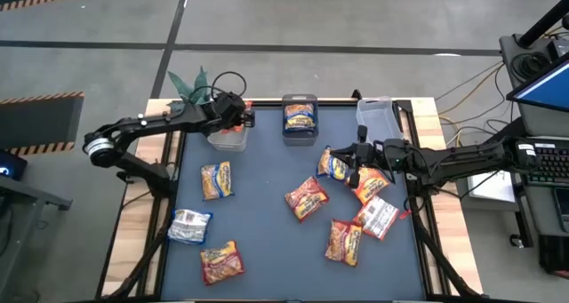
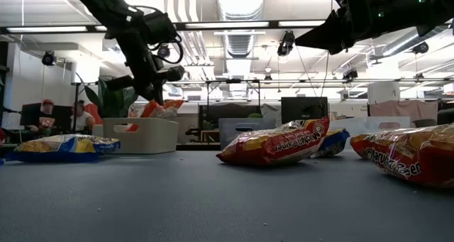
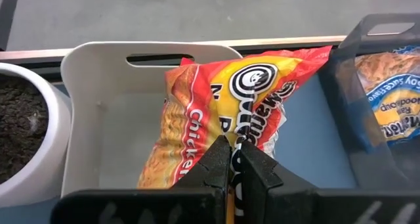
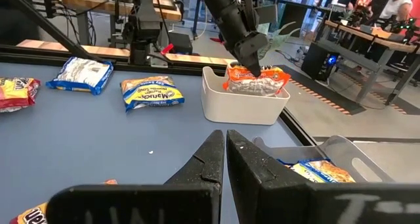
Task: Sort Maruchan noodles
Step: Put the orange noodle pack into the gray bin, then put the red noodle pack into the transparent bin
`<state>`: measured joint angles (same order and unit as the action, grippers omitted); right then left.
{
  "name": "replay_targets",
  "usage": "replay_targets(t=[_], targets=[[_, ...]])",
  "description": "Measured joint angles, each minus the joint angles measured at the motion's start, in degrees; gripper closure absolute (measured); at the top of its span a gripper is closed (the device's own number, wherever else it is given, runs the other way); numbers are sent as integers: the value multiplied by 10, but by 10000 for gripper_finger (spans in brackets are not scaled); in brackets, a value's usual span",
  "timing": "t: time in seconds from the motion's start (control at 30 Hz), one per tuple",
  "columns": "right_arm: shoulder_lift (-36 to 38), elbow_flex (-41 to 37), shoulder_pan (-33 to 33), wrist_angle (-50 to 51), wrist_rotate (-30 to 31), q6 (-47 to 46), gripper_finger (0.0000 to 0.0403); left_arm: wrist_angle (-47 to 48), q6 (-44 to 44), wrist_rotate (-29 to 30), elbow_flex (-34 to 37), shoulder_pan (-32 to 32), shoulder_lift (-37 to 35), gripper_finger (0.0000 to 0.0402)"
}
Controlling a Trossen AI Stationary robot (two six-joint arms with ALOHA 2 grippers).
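My left gripper (image 1: pixel 238 118) is at the table's far left, shut on an orange-yellow Maruchan noodles packet (image 3: pixel 243 106) over the white bin (image 3: pixel 108 119). The middle bin (image 1: pixel 300 118) holds a blue-yellow packet (image 3: pixel 394 99). My right gripper (image 1: pixel 345 157) hovers shut and holds nothing, above a blue-yellow packet (image 1: pixel 332 166) and an orange one (image 1: pixel 370 184). Several more packets lie flat on the blue mat, among them a red-orange one (image 1: pixel 306 197) and a silvery one (image 1: pixel 189 226). My left gripper pinches the orange-yellow packet between its two fingers at one edge (image 3: pixel 231 140); the fingers themselves hide the exact spot. They slant down from above. The packet hangs tilted, its lower part inside the white bin (image 4: pixel 239 102) and one corner (image 3: pixel 315 53) past the bin's wall.
A clear bin (image 1: pixel 373 116) stands at the far right of the mat. A potted plant (image 1: pixel 189 83) sits beside the white bin at the far left corner. Bare mat (image 1: pixel 267 241) lies between the left and right groups of packets.
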<state>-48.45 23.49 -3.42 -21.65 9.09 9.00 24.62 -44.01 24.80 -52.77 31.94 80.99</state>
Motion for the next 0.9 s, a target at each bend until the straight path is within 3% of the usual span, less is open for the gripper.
replay_targets(t=[0.23,0.73,0.9], targets=[[0,0,0,0,0,0,394,-3,0,0,0,0,2,397],[0,0,0,0,0,3,394,-16,8,-3,0,-1,1,321],[0,0,0,0,0,6,394,-17,57,-45,-1,-7,-9,320]])
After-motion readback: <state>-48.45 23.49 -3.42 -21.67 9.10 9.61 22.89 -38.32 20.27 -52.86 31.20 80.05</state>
